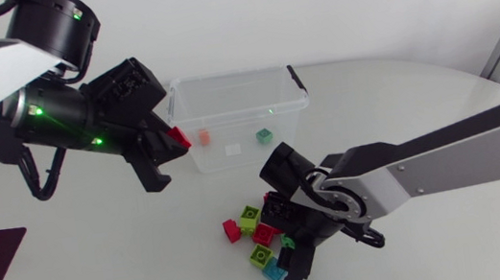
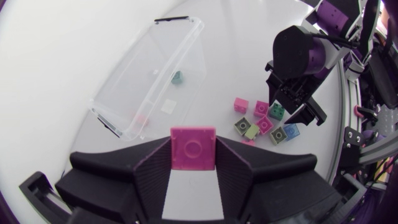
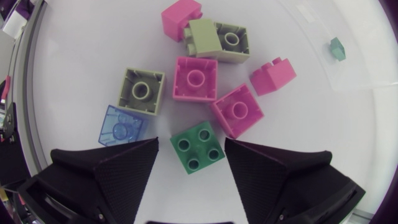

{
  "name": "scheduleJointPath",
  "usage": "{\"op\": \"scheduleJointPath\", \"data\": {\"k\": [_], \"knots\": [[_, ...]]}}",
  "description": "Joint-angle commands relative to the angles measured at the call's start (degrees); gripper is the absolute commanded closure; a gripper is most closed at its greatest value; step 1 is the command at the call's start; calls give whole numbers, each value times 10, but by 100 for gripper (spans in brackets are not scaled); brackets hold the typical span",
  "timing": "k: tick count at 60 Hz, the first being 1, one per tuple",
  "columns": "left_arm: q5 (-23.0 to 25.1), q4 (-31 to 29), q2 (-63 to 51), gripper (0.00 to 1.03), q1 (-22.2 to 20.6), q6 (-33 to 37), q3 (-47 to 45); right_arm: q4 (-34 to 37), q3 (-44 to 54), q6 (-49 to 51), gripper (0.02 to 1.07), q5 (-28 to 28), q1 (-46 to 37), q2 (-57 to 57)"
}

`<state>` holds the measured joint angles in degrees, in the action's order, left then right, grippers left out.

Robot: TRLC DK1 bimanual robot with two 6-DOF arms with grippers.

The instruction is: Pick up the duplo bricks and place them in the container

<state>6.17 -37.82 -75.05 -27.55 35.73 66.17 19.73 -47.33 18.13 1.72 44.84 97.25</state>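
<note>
Pinching a red square plastic duplo brick (image 2: 193, 148) in left gripper (image 2: 193, 165), beside clear plastic container (image 1: 222, 76). Right gripper (image 3: 191, 142) spread, green four-stud duplo brick (image 3: 198, 147) between its fingers.

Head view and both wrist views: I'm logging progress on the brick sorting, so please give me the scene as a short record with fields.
left hand: shut on held brick, close to the container
right hand: open, over the pile; green brick between its fingers, untouched
container: clear, open-topped; holds a teal brick and a faint orange piece
pile: about nine loose bricks on the table, in front of the container
task state: unfinished
</note>
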Motion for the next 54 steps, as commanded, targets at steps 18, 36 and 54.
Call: {"op": "scheduleJointPath", "data": {"k": [18,36,54], "knots": [[6,95,-97,73,26,-97,98,44,6,81,78,28,-11,-24],[4,130,-248,72,30,-148,203,104,17,96,79,29,-42,-138],[-40,151,-325,4,62,-179,288,127,-55,99,79,39,-128,-191]]}}
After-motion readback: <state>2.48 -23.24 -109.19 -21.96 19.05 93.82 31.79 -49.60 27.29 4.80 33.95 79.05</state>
